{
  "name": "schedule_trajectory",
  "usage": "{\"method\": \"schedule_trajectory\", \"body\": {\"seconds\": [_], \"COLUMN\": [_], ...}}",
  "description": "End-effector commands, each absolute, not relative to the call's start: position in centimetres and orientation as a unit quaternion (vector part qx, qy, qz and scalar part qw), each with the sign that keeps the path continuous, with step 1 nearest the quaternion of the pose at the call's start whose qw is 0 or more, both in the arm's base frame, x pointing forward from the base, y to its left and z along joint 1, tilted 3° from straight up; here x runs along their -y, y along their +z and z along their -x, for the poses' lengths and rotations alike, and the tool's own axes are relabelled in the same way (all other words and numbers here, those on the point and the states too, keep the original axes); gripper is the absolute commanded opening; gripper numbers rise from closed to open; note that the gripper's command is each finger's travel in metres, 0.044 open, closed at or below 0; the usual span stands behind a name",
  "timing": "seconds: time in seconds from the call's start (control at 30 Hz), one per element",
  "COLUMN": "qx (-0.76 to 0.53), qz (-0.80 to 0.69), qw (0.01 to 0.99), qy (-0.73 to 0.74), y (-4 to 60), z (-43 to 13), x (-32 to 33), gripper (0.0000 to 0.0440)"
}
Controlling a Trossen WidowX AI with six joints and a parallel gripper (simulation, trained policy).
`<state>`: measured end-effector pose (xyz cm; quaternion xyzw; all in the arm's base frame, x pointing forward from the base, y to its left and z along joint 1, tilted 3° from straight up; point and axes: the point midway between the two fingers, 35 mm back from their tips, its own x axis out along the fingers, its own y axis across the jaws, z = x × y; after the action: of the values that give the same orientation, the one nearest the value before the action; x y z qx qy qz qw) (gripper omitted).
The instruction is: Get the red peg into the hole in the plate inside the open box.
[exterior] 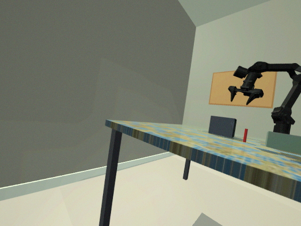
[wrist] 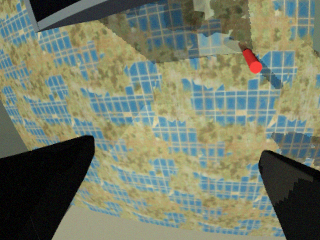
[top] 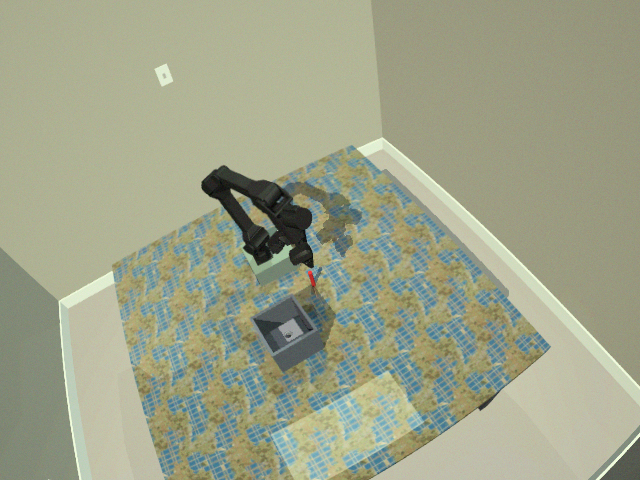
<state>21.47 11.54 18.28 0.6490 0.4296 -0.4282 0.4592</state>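
Observation:
The red peg [top: 311,279] [exterior: 245,135] [wrist: 252,61] stands upright on the table, close to the open box. The dark grey box [top: 302,353] [exterior: 221,126] has a light plate [top: 296,327] with a hole at its bottom; in the wrist view only a corner of the box shows, at the top left. My gripper [exterior: 239,102] [wrist: 179,152] is wide open and empty, with its fingers pointing down, well above the table and the peg. In the wrist view the peg is beyond the fingertips, toward the upper right.
The arm's pale green base block [top: 276,272] [exterior: 283,142] stands behind the peg and the box in the top view. A pale bright rectangle [top: 351,423] lies on the patterned table [top: 413,310] near its front edge. An orange board [exterior: 219,84] is on the wall.

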Motion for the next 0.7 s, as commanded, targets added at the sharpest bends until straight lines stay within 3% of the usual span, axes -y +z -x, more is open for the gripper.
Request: {"method": "schedule_trajectory", "body": {"seconds": [0.0,0.67], "qx": [-0.454,-0.552], "qz": [-0.621,-0.478], "qw": [0.465,0.49], "qy": [-0.438,-0.476], "y": [16.6,9.0], "z": [-20.8,-17.2], "x": [-11.8,-11.8], "gripper": [0.044,0.0437]}}
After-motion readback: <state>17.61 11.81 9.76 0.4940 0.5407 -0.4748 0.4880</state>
